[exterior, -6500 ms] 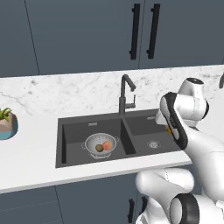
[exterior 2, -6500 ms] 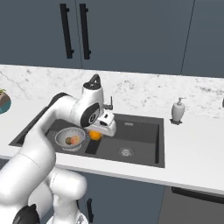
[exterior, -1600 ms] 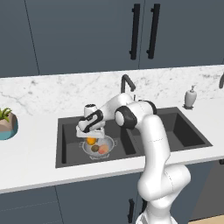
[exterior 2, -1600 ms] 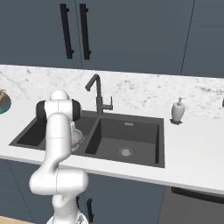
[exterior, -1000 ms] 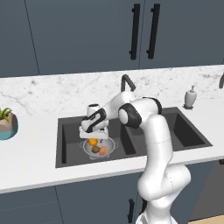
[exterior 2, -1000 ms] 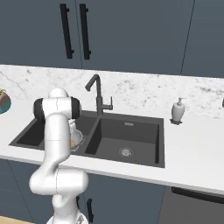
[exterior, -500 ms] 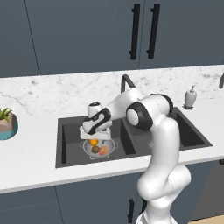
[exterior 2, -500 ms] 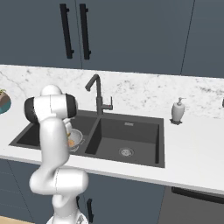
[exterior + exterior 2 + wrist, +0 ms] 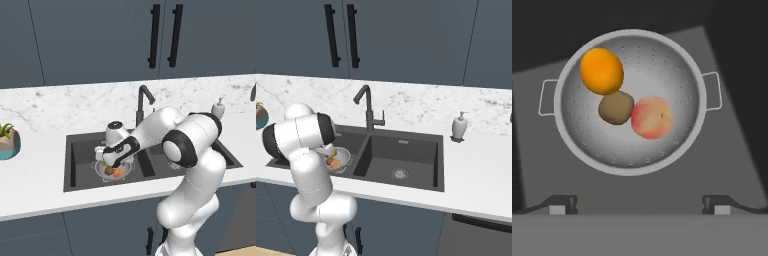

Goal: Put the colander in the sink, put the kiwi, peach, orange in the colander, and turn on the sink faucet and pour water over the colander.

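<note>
The silvery colander [image 9: 657,65] sits on the floor of the dark sink's [image 9: 80,160] left basin. In it lie the orange [image 9: 602,71], the brown kiwi [image 9: 616,107] and the pinkish peach [image 9: 652,117], close together. My gripper [image 9: 639,205] hangs straight above the colander [image 9: 114,171], open, with nothing between its fingertips [image 9: 562,204]. The dark faucet [image 9: 142,102] stands behind the divider between the basins, and no water is visible at its spout. In the right base view my arm partly hides the colander [image 9: 341,159].
A white soap dispenser [image 9: 218,107] stands on the counter at the back right of the sink. A teal plant pot [image 9: 7,144] sits on the counter far left. The right basin [image 9: 406,155] holds only its drain. Dark cabinets hang above.
My hand has lifted a little above the colander and the arm's elbow has swung to the right. The jaws stay open and the three fruits lie still.
</note>
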Motion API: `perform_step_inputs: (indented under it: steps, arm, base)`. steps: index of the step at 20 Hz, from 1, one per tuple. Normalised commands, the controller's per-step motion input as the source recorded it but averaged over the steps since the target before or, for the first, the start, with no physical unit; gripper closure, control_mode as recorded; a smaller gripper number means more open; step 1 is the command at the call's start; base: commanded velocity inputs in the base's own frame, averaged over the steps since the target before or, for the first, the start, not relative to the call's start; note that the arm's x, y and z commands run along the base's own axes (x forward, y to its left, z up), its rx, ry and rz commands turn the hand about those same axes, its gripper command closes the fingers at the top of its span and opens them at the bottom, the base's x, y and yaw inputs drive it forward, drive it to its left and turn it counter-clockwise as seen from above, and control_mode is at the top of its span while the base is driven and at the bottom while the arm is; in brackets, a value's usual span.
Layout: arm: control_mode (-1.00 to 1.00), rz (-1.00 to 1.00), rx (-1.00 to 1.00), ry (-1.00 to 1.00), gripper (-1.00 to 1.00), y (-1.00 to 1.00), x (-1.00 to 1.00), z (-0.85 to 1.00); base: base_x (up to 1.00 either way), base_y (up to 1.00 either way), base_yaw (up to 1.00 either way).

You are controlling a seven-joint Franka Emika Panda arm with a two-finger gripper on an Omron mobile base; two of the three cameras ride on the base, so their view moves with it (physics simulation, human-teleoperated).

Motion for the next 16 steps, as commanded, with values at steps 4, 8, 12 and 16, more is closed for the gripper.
perform_step_inputs:
  steps: [4,8,12,16]
  arm:
    - [-1.0,0.0,0.0,-0.14,-1.0,-0.01,-0.4,0.51]
    - [-1.0,0.0,0.0,-0.01,-1.0,-0.03,-0.37,0.59]
    - [-1.0,0.0,0.09,0.01,-1.0,-0.07,-0.34,0.67]
    - [-1.0,0.0,0.17,0.02,-1.0,-0.06,-0.36,0.66]
  base:
    - [0.0,0.0,0.0]
    - [0.0,0.0,0.0]
    - [0.0,0.0,0.0]
    - [0.0,0.0,0.0]
